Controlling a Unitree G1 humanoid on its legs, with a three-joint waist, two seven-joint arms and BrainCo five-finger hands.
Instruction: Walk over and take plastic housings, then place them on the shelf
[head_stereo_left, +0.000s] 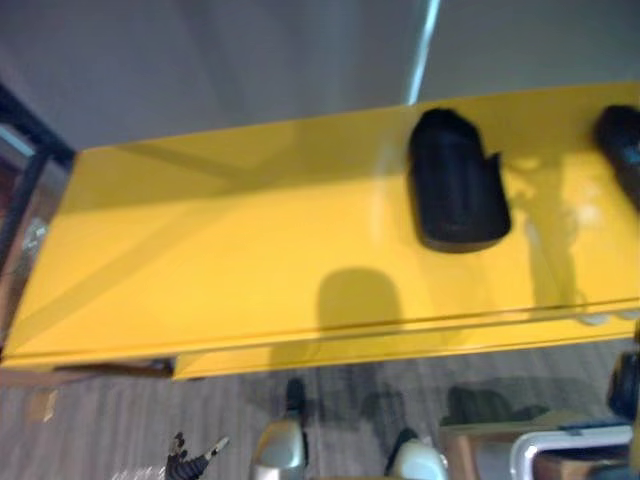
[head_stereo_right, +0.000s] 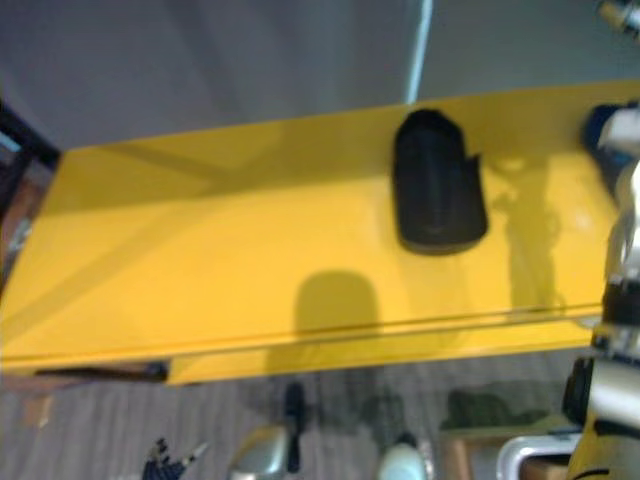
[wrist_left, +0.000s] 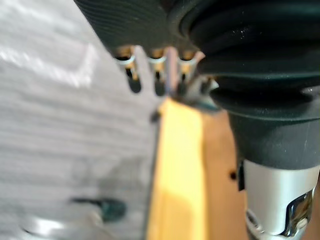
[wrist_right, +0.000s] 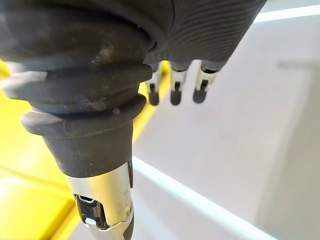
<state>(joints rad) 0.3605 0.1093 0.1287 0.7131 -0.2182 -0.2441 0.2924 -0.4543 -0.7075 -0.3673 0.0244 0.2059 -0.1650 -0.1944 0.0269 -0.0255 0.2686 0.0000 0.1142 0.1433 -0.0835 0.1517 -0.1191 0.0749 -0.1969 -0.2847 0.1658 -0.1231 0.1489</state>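
Your right hand (wrist_right: 174, 84) had its fingers (wrist_right: 201, 85) straight and slightly apart, open and holding nothing. Past them, in the right wrist view, lay the grey wall (wrist_right: 250, 125) and a strip of the yellow shelf (wrist_right: 20, 200). Your left hand (wrist_left: 158, 75) was the same: fingers hanging straight, side by side, gripping nothing, with the shelf's yellow edge and the grey floor (wrist_left: 60, 125) beyond their tips.

From the head camera you could see that left hand low at the bottom left, over the floor and below the shelf's front edge. It was well apart from the black plastic housing (head_stereo_left: 457, 180). That housing lay on the shelf, right of the middle and toward the back, near the wall, touching neither hand. A second housing (head_stereo_left: 622, 150) lay at the shelf's far right. In the right eye view your right arm (head_stereo_right: 622, 260) rose in front of it and partly hid it, so you could not tell how near the right fingers were to it.
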